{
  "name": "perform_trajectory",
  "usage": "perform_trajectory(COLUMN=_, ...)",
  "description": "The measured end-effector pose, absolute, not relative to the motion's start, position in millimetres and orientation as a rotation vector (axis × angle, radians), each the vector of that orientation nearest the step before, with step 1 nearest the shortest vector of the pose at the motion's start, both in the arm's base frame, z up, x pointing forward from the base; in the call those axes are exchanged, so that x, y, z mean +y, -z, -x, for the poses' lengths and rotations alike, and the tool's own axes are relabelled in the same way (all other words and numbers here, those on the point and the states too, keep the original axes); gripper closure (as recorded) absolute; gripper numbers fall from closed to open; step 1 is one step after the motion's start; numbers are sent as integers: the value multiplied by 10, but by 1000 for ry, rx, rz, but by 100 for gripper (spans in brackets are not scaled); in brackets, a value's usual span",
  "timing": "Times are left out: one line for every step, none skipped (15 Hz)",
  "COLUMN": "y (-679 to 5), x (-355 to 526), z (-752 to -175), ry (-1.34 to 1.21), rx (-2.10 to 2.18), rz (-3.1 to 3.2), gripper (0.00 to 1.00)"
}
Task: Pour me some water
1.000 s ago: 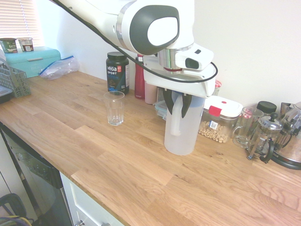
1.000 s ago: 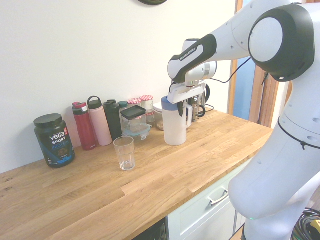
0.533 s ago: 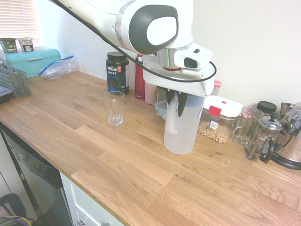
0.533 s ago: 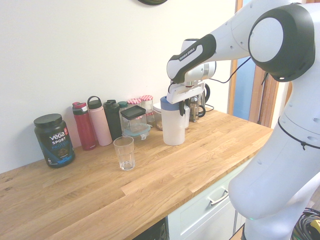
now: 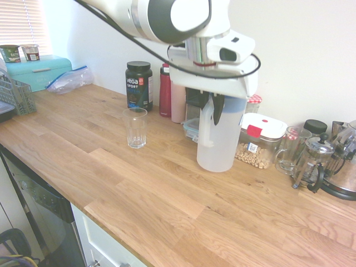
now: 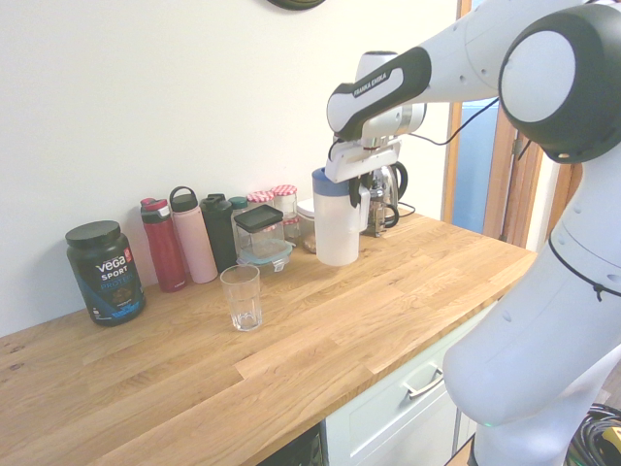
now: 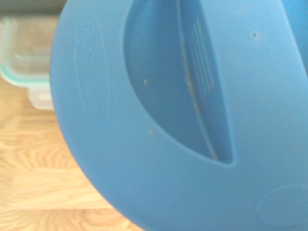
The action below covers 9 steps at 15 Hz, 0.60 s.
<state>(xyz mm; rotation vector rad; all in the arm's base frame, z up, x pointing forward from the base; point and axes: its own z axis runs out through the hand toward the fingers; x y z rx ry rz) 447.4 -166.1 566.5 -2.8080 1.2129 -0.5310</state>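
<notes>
The black two-finger gripper (image 5: 211, 114) is closed on the white handle of the tall frosted plastic jug with a blue lid (image 5: 220, 144), seemingly just lifted off the wooden countertop (image 5: 167, 222) toward its wall-side edge, with carrying and pouring into the clear ribbed glass tumbler (image 5: 136, 130) left.

First exterior view, clock centred on jug (image 5: 218, 147). Free room: bare counter (image 5: 167, 206) from five to eight o'clock; gap at nine, bounded by tumbler (image 5: 135, 129). Obstacles: snack container (image 5: 257, 146) at three, close; French press (image 5: 311, 161) beyond; bottles (image 5: 166, 94) at ten to eleven.
</notes>
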Motion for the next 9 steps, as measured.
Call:
perform_trajectory(y=-5821, x=-1580, z=-4442, ry=534, rx=1141, rz=2842, gripper=100)
perform_trajectory(y=-5943, x=-1463, z=-4421, ry=524, rx=1052, rz=2885, gripper=100)
perform_trajectory(y=-6034, x=-1320, z=-4415, ry=511, rx=968, rz=2926, gripper=100)
perform_trajectory(y=-6097, x=-1156, z=-4423, ry=496, rx=883, rz=2966, gripper=100)
perform_trajectory(y=-6143, x=-968, z=-4434, ry=478, rx=798, rz=3004, gripper=100)
perform_trajectory(y=-6169, x=-788, z=-4441, ry=455, rx=710, rz=3045, gripper=100)
perform_trajectory(y=-6176, x=-631, z=-4443, ry=428, rx=628, rz=3091, gripper=100)
perform_trajectory(y=-6159, x=-510, z=-4441, ry=400, rx=549, rz=3137, gripper=100)
perform_trajectory(y=-6127, x=-404, z=-4446, ry=374, rx=471, rz=3184, gripper=100)
